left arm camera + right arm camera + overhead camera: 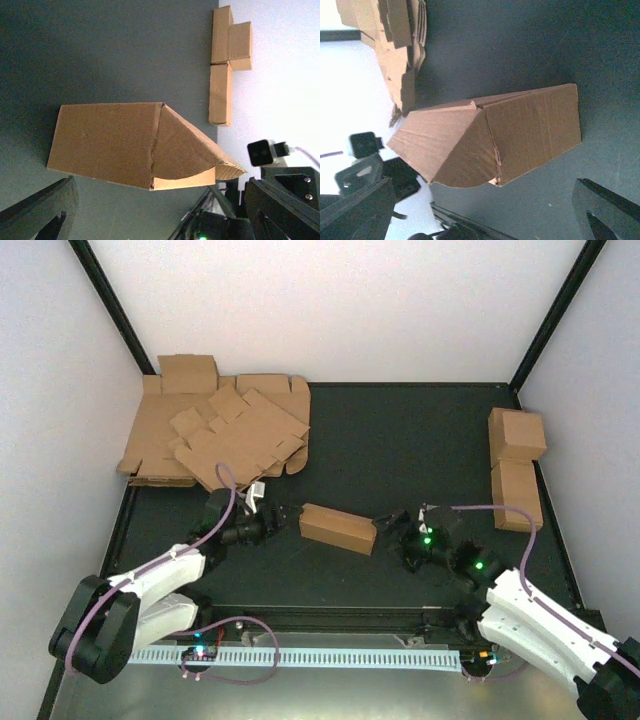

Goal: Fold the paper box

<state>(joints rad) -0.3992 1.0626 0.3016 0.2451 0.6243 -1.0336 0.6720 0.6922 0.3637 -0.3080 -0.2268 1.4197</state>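
Folded paper box (338,528) lies mid-surface (420,440) on its long side, slightly skewed. Just off its left end: left hand (281,516), fingers spread, no contact. Just off its right end: right hand (393,523), likewise spread. Flat blanks (215,435) back-left of it; finished cartons (515,465) far right.

Paper box (338,529): plain brown corrugated cardboard, sitting folded into long, low closed carton. Lying flat on dark worktop (420,440), near centre, long axis running left to right, right end angling slightly toward near edge. End panels sitting folded in. Wrist views showing curved flap edge at lower corner, seam there gaping slightly.
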